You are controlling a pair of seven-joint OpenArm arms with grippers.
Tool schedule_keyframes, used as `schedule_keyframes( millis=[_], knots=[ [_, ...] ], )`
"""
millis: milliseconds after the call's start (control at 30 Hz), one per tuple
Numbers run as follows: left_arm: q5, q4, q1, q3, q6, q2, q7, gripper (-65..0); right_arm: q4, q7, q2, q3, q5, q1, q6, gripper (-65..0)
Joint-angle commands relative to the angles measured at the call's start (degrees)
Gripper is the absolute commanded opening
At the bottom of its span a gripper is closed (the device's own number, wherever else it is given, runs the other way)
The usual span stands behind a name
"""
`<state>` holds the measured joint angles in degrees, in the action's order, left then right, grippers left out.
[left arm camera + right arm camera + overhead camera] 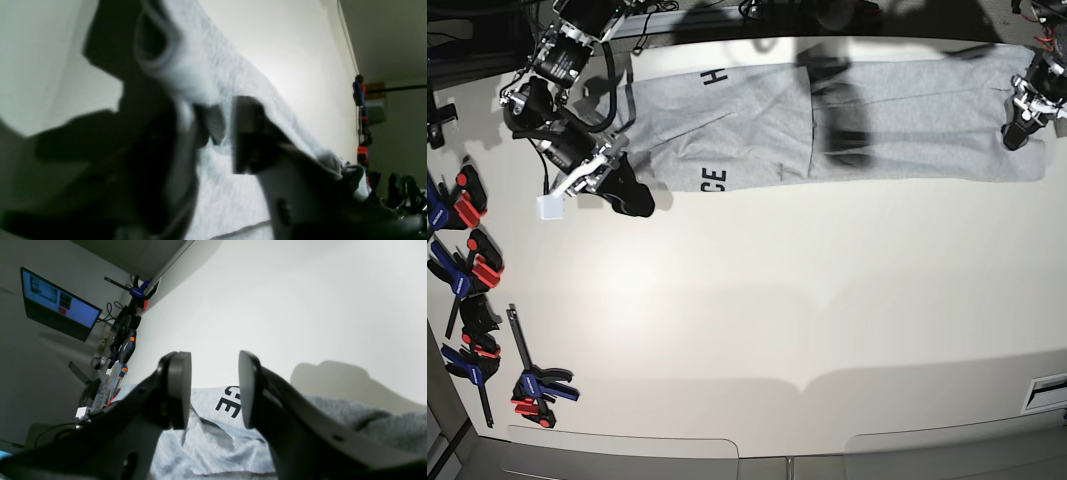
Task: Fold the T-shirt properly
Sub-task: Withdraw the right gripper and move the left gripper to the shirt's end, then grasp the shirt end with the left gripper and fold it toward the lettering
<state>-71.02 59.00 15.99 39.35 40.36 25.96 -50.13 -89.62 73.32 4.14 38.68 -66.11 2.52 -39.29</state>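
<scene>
White matte tabletop [757, 310], broad, mostly bare. The large light heather-grey cotton T-shirt with black block lettering [757, 120] lies stretched in a long band along the table's far edge, reaching from one arm to the other. It is partly doubled over, with a darker fold or shadow near its middle.

Right gripper [213, 390]: jaws clearly parted, nothing between the pads. The lettered end of the shirt lies just below and beyond the fingertips, rumpled, not pinched. In the base view this gripper [632, 195] sits just off the shirt's near corner, over bare table.

Left gripper [222, 133]: at the opposite end of the shirt [227, 200], cloth on both sides of it, and a rolled hem or sleeve opening draped just above. A flap of fabric sits in the narrow gap between the jaws, but the view is dark and blurred; cannot tell whether it is truly clamped. In the base view [1017, 125] only its position at the shirt's end is clear.

Risks, as I judge them:
- Left end lifted on a shallow bite; fabric slips and the fold collapses.
- Only one layer caught, so the doubled cloth peels apart.
- Right gripper descends onto table beside the corner and misses it.
- Uneven pull between ends skews the band; rumples near the lettering get pressed in.

Small coloured clamps [467, 270] lie well clear, beyond the right gripper.
</scene>
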Motion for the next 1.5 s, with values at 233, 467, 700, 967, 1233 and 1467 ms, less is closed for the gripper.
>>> schedule_keyframes(
  millis=[233,467,700,967,1233,1467],
  knots=[
    [-3.9,1.0,-0.3,0.0,-0.4,0.8,-0.8,-65.0,-1.0,-1.0,0.6,0.0,-1.3,-0.9,-0.7,-42.8],
    [-4.0,11.5,0.4,0.0,-0.4,0.4,-3.6,-65.0,-1.0,-1.1,0.8,3.5,-1.3,-0.9,-0.7,-42.8],
    [-4.0,27.9,1.1,-0.1,-0.4,-6.3,-7.3,-65.0,-1.0,-1.1,4.3,9.9,0.1,-0.7,-0.7,-42.8],
    [-4.1,33.4,1.4,-2.5,-0.4,-10.2,-8.6,-65.0,-1.0,-1.6,8.8,12.2,3.2,-0.4,-0.7,-42.8],
    [-4.0,39.6,3.1,-12.0,-0.4,-12.0,-10.1,-65.0,-1.0,-3.5,9.7,12.2,6.4,-0.5,-0.7,-42.8],
    [-3.3,44.5,3.1,-18.7,-0.4,-12.3,-11.2,-65.0,-1.0,-3.7,9.7,12.2,6.4,-0.4,-0.7,-42.8]
  ],
)
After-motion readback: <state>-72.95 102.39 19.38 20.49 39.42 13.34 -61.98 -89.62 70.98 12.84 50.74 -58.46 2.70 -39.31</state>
